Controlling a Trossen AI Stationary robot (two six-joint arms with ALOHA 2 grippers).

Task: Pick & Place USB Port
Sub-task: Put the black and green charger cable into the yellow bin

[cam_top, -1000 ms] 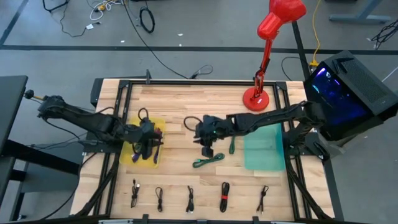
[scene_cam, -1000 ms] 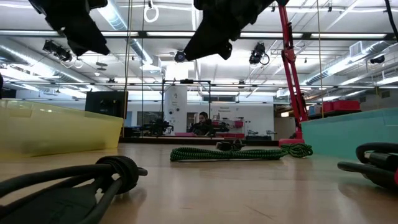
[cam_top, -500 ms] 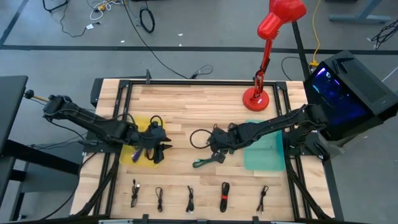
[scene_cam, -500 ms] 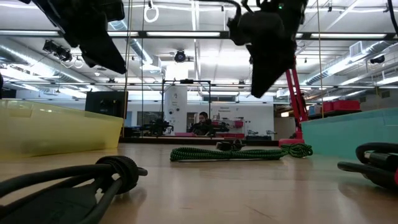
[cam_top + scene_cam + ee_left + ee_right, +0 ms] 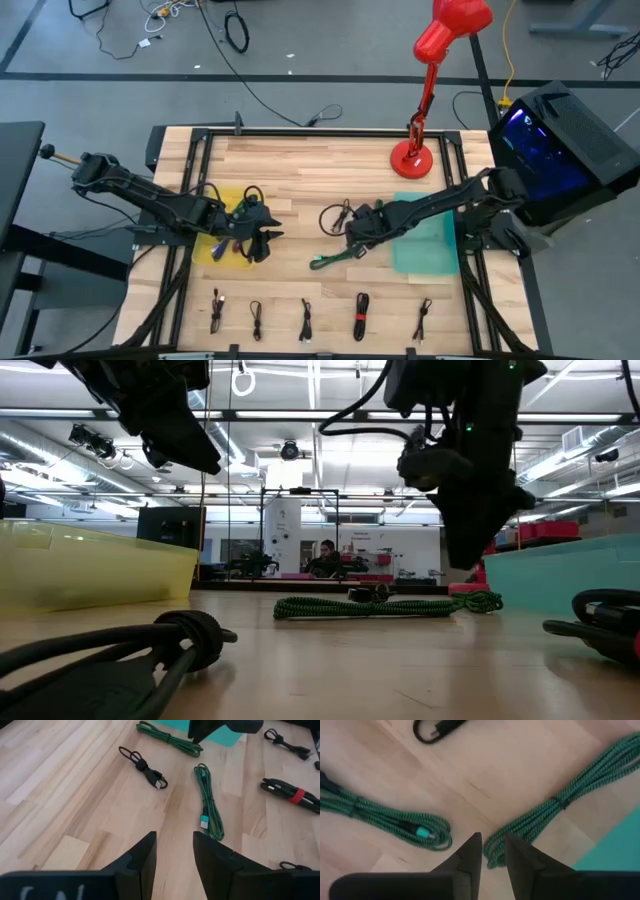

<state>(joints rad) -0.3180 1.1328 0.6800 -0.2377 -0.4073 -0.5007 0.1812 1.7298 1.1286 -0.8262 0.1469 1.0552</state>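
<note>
Two coiled green braided cables lie on the wooden table: one (image 5: 335,260) (image 5: 385,820) toward the near side, the other (image 5: 570,800) beside the teal tray (image 5: 425,240). A small black cable (image 5: 145,767) lies nearby. My right gripper (image 5: 352,236) (image 5: 493,845) hovers above the green cables with a narrow gap between its fingers, empty. My left gripper (image 5: 266,240) (image 5: 175,845) hovers at the right edge of the yellow tray (image 5: 222,245), open and empty.
A row of small bundled cables (image 5: 306,318) lies along the near edge, one with a red band (image 5: 360,320). A red desk lamp (image 5: 412,155) stands at the far right. The yellow tray holds a few dark items (image 5: 238,215).
My left gripper has moved from over the yellow tray toward the table's right, out past the tray's edge. My right gripper has moved toward the table's right, closer to the teal tray and over the green cables. The cables on the table have not moved.
</note>
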